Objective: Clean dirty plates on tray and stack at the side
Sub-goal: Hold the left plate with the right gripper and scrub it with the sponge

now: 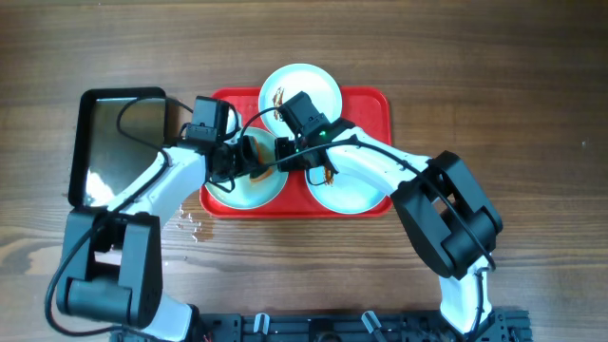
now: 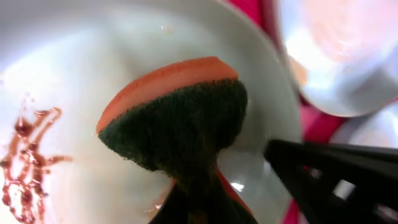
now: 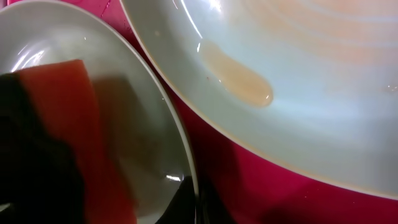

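Two arms bent inward over tray (image 1: pixel 375 100) | left tool (image 1: pixel 249 156) pinching sponge (image 2: pixel 180 118) — right tool (image 1: pixel 285 148) grip unclear

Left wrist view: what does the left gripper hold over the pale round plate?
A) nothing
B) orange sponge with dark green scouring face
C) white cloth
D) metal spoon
B: the left gripper pinches an orange sponge with dark green scouring face above the pale round plate.

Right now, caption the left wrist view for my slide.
Left hand pinching an orange-and-green sponge over a white plate, reddish-brown smear at its left.
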Action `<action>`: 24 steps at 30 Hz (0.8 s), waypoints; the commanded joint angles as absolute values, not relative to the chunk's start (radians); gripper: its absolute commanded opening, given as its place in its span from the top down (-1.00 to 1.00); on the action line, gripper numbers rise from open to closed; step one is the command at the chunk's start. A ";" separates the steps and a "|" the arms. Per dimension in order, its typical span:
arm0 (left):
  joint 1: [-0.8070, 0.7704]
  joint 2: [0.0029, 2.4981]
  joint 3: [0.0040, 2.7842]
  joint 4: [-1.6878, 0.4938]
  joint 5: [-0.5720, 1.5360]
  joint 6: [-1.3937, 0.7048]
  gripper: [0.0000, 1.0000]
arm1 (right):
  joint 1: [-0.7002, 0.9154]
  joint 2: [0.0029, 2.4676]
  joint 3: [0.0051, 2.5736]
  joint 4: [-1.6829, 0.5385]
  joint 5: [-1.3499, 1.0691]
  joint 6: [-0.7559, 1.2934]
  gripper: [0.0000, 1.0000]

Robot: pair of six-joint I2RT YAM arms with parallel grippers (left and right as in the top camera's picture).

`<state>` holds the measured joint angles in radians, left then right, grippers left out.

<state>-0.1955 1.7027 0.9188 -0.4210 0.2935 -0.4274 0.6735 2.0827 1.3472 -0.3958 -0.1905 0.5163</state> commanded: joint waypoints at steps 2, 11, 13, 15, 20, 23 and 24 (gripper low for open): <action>-0.173 1.811 0.919 -0.428 0.207 -0.423 0.92 | 0.675 2.115 1.351 -0.411 -0.204 0.526 0.91; -0.121 1.814 0.991 -0.670 -0.349 -0.461 0.92 | 0.675 2.115 1.351 -0.411 -0.204 0.526 0.91; -0.123 1.787 1.048 -0.748 -0.348 -0.461 0.92 | 0.675 2.115 1.351 -0.412 -0.204 0.527 0.91; -0.133 1.747 1.087 -0.800 -0.310 -0.464 0.92 | 0.675 2.115 1.351 -0.412 -0.204 0.527 0.91; -0.196 1.690 1.087 -0.749 0.115 -0.453 0.92 | 0.675 2.115 1.351 -0.411 -0.211 0.527 0.91; -0.229 1.717 1.035 -0.660 0.162 -0.493 0.92 | 0.674 2.115 1.351 -0.411 -0.222 0.527 0.92; -0.234 1.730 1.022 -0.642 0.167 -0.511 0.92 | 0.673 2.115 1.351 -0.408 -0.230 0.527 0.91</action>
